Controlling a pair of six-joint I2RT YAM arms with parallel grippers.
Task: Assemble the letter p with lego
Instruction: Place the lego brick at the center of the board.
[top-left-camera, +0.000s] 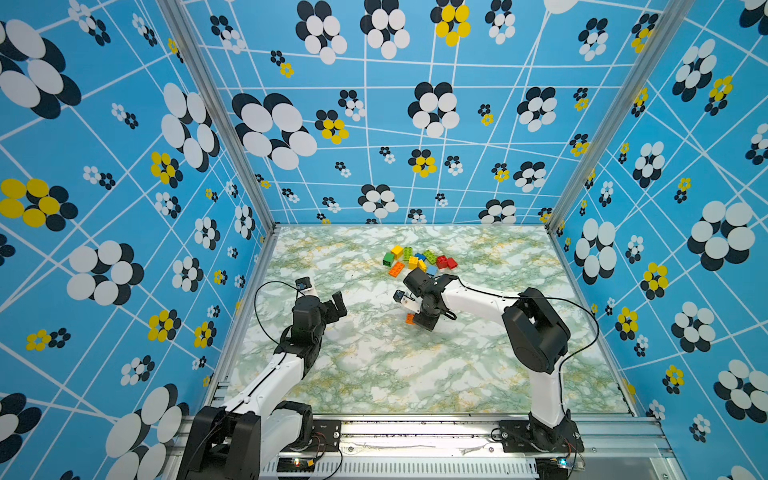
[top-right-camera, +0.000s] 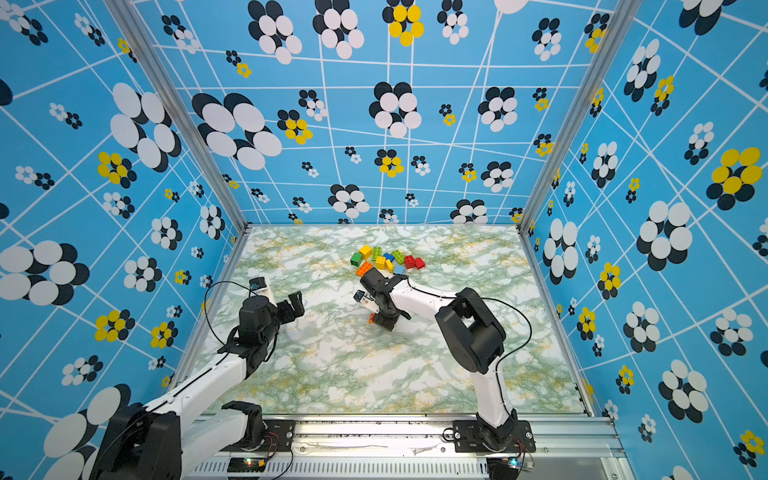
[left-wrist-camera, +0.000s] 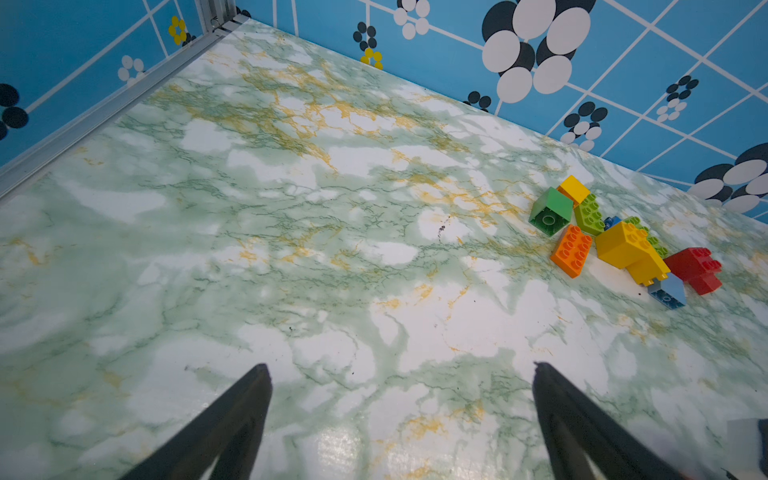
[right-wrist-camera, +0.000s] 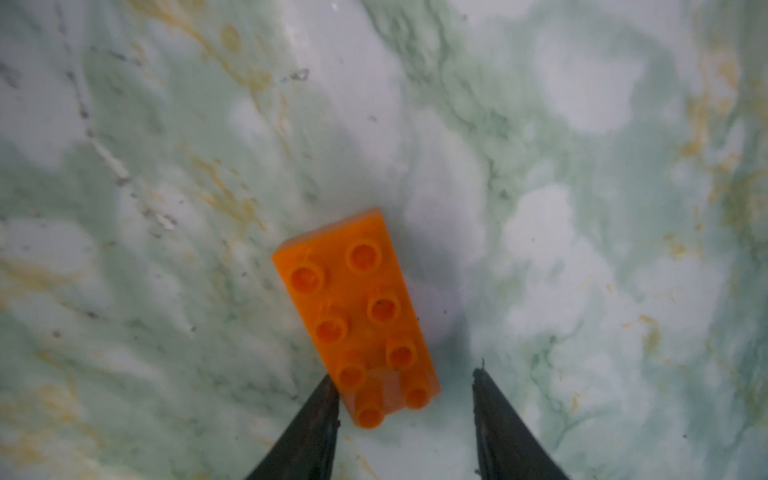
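Right wrist: jaws parted, orange brick (right-wrist-camera: 357, 320) loose.

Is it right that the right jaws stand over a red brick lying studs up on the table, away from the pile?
Not quite: the brick under the right gripper is orange, not red, as the right wrist view shows. It does lie studs up on the table, away from the pile.
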